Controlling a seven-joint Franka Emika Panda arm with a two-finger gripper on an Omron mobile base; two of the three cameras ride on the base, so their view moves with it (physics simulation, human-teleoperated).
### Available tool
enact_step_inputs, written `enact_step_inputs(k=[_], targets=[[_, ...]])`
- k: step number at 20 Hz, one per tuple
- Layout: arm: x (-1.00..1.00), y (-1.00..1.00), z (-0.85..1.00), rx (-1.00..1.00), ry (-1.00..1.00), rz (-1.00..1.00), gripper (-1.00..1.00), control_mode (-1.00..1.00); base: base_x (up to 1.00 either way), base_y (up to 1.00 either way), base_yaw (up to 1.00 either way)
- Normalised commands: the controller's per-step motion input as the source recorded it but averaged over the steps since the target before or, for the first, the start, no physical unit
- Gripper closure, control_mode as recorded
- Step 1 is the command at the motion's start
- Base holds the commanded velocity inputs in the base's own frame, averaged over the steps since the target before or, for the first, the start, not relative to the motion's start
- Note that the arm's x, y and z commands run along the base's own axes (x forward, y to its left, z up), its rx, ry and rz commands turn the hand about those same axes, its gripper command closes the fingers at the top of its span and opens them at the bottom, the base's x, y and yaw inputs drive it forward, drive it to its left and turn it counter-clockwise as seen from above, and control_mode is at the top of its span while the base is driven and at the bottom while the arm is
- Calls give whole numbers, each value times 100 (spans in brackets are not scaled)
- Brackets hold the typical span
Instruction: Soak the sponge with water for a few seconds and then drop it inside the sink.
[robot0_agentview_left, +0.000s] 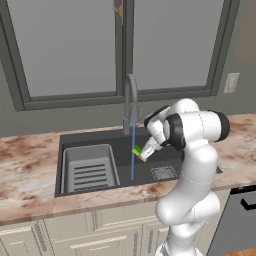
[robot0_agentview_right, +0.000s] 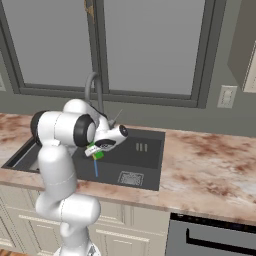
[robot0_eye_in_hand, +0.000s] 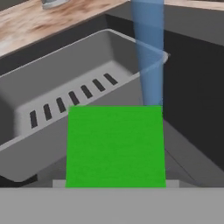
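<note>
Left base view: pincer (robot0_agentview_left: 143, 153) clenched on sponge (robot0_agentview_left: 138, 151) above sink (robot0_agentview_left: 90, 137), touching water (robot0_agentview_left: 132, 155). Right base view: same, sponge (robot0_agentview_right: 96, 152) near sink's middle. Hand view: sponge (robot0_eye_in_hand: 115, 146) at stream's (robot0_eye_in_hand: 150, 61) edge; probably light, soft, squashy wet; hold flat faces.

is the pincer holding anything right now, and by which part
Yes: the pincer is shut on the sponge, gripping its near end; the far end sticks out beside the water.

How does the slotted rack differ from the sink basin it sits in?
The rack is lighter grey with rounded corners; the sink is dark grey and square-edged. The rack's floor has a row of slots; the sink floor has a square drain grate. The rack fills only the sink's left part. Both are rectangular.
</note>
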Motion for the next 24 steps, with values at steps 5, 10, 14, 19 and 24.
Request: enact_step_inputs(k=[5,10,14,19,24], targets=[[29,3,-1,0,-1,0,100,-100,0,0,0],[26,5,-3,-1,-4,0,100,-100,0,0,0],[14,0,-10,-2,-10,0,100,-100,0,0,0],[0,1,-1,0,-12,0,100,-100,0,0,0],[-4,1,0,0,-7,0,100,-100,0,0,0]])
